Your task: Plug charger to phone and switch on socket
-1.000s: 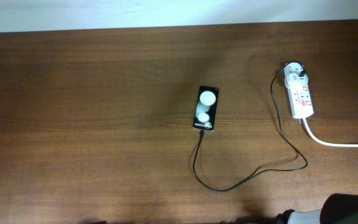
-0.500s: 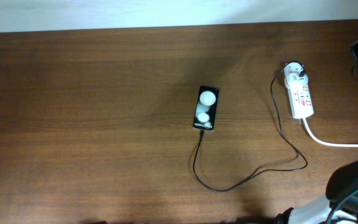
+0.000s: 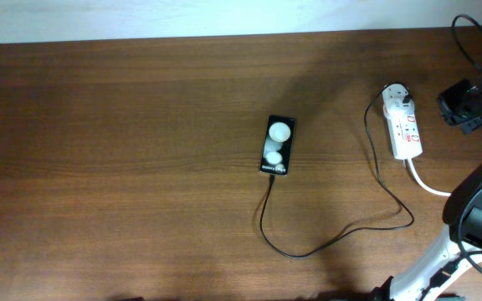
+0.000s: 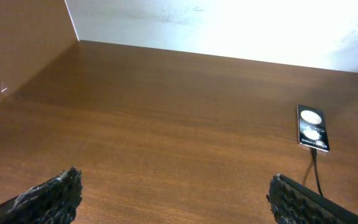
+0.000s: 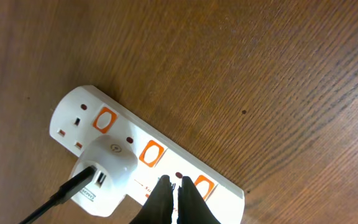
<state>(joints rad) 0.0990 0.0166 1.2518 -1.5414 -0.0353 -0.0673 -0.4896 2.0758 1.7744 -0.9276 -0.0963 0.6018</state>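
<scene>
The black phone (image 3: pixel 277 145) lies mid-table, also in the left wrist view (image 4: pixel 312 127). The thin black charger cable (image 3: pixel 333 240) runs from the phone's near end in a loop to the white plug adapter (image 3: pixel 399 99), which sits in the white socket strip (image 3: pixel 406 130). In the right wrist view the adapter (image 5: pixel 104 174) is in the strip (image 5: pixel 166 152), beside orange-red switches. My right gripper (image 5: pixel 175 185) is shut and empty, fingertips well above the table, to the right of the strip. It shows at the right edge overhead (image 3: pixel 461 107). My left gripper (image 4: pixel 173 199) is open and empty, far left of the phone.
The strip's thick white cord (image 3: pixel 450 192) runs off to the right edge. The right arm's base and black cables (image 3: pixel 475 213) fill the lower right corner. A pale wall borders the table's far edge (image 3: pixel 224 17).
The right gripper has come down from the upper right edge to beside the socket strip. Phone, cable and strip have not moved.
</scene>
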